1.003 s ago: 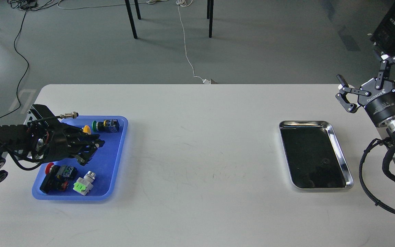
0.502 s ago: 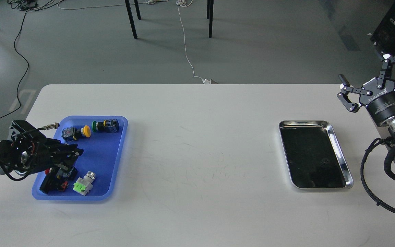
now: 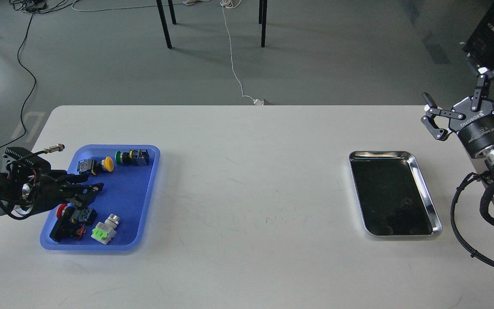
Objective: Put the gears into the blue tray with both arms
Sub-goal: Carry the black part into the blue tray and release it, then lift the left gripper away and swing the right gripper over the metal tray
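The blue tray [image 3: 137, 206] lies at the table's left and holds several colour-capped push-button switches. My left gripper [image 3: 94, 192] reaches in from the left, low over the tray's left part, just above the red-capped switch [image 3: 62, 210]. Its fingers look spread, with nothing seen between them. My right gripper [image 3: 453, 88] hangs open and empty in the air at the table's back right corner, behind the steel tray. No gears can be made out clearly; only a faint small round mark [image 3: 407, 201] shows in the steel tray's dark inside.
A shiny steel tray [image 3: 427, 201] with a dark inside lies at the table's right. In the blue tray are a yellow-capped switch [image 3: 97, 165], a green-capped one [image 3: 132, 157] and a white-and-green one [image 3: 104, 229]. Chair legs and cables are on the floor beyond.
My left arm has drawn back to the left from over the blue tray's middle, uncovering the yellow-capped switch. The right arm has barely moved.
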Action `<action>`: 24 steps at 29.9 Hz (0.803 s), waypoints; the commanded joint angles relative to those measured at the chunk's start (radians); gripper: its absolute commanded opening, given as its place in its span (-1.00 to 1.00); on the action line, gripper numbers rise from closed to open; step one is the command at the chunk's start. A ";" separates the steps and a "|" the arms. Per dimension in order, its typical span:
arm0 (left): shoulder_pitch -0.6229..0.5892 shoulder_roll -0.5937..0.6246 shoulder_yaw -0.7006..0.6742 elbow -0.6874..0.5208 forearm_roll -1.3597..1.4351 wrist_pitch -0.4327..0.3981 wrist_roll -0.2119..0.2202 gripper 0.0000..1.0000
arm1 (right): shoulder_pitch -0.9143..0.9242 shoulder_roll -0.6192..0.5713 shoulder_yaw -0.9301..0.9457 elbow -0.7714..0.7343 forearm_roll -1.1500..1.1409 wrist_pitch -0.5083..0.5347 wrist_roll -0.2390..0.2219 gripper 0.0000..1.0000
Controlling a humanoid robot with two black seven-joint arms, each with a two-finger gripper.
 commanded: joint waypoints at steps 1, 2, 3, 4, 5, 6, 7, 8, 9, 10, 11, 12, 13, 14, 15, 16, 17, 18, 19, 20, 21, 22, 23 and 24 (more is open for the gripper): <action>-0.089 0.060 -0.004 -0.054 -0.157 -0.061 -0.048 0.16 | 0.005 -0.005 0.000 0.001 -0.003 0.000 0.000 0.96; -0.127 0.072 -0.005 -0.066 -0.207 -0.096 -0.052 0.22 | 0.006 -0.014 0.000 0.003 -0.006 0.000 0.000 0.96; -0.159 0.082 -0.010 -0.071 -0.259 -0.135 -0.052 0.28 | 0.006 -0.029 0.000 0.006 -0.008 0.000 -0.001 0.96; -0.193 0.089 -0.013 -0.071 -0.330 -0.174 -0.052 0.33 | 0.008 -0.049 -0.002 0.013 -0.008 0.000 -0.002 0.96; -0.225 0.091 -0.015 -0.071 -0.399 -0.208 -0.052 0.38 | 0.008 -0.066 -0.004 0.021 -0.009 0.000 -0.002 0.96; -0.256 0.091 -0.015 -0.071 -0.478 -0.237 -0.052 0.45 | 0.009 -0.078 -0.005 0.030 -0.012 0.000 -0.002 0.96; -0.291 0.089 -0.015 -0.068 -0.582 -0.265 -0.052 0.54 | 0.009 -0.090 -0.005 0.041 -0.026 0.000 -0.002 0.96; -0.319 0.086 -0.015 -0.063 -0.671 -0.284 -0.052 0.59 | 0.011 -0.098 -0.005 0.049 -0.044 0.000 -0.002 0.96; -0.345 0.082 -0.015 -0.061 -0.780 -0.305 -0.052 0.62 | 0.012 -0.110 -0.004 0.056 -0.075 0.000 -0.002 0.96; -0.360 0.079 -0.015 -0.061 -0.874 -0.320 -0.052 0.68 | 0.014 -0.119 -0.004 0.061 -0.102 0.000 -0.002 0.96; -0.373 0.076 -0.015 -0.061 -0.983 -0.331 -0.052 0.76 | 0.015 -0.130 -0.004 0.069 -0.135 0.000 -0.002 0.96; -0.377 0.066 -0.015 -0.061 -1.081 -0.336 -0.048 0.81 | 0.020 -0.138 -0.004 0.076 -0.161 0.000 -0.002 0.96; -0.379 0.051 -0.015 -0.061 -1.175 -0.337 -0.042 0.89 | 0.023 -0.141 -0.005 0.084 -0.185 0.000 -0.002 0.96; -0.379 0.030 -0.015 -0.071 -1.259 -0.339 -0.044 0.96 | 0.031 -0.143 -0.011 0.092 -0.210 0.000 -0.002 0.96; -0.379 0.007 -0.016 -0.075 -1.348 -0.341 -0.050 0.96 | 0.041 -0.143 -0.013 0.098 -0.230 0.000 -0.003 0.96; -0.379 -0.009 -0.018 -0.075 -1.414 -0.342 -0.050 0.96 | 0.054 -0.144 -0.013 0.101 -0.236 0.000 -0.006 0.96; -0.377 -0.030 -0.027 -0.075 -1.479 -0.342 -0.050 0.96 | 0.070 -0.144 -0.014 0.098 -0.244 0.000 -0.008 0.96; -0.373 -0.053 -0.040 -0.072 -1.532 -0.342 -0.050 0.96 | 0.089 -0.144 -0.016 0.093 -0.251 0.000 -0.009 0.96; -0.367 -0.076 -0.057 -0.062 -1.580 -0.342 -0.051 0.96 | 0.109 -0.146 -0.019 0.090 -0.253 0.000 -0.011 0.96; -0.362 -0.104 -0.070 -0.054 -1.623 -0.333 -0.048 0.96 | 0.135 -0.150 -0.031 0.090 -0.264 0.000 -0.012 0.96; -0.356 -0.125 -0.076 -0.037 -1.658 -0.333 -0.048 0.96 | 0.162 -0.159 -0.052 0.090 -0.285 0.000 -0.012 0.96; -0.348 -0.154 -0.088 -0.010 -1.701 -0.334 -0.047 0.96 | 0.216 -0.166 -0.097 0.089 -0.320 0.000 -0.012 0.96; -0.345 -0.171 -0.097 0.009 -1.732 -0.334 -0.047 0.96 | 0.256 -0.166 -0.137 0.089 -0.348 0.000 -0.011 0.96; -0.341 -0.200 -0.114 0.033 -1.784 -0.336 -0.047 0.96 | 0.315 -0.166 -0.208 0.090 -0.389 0.000 -0.009 0.96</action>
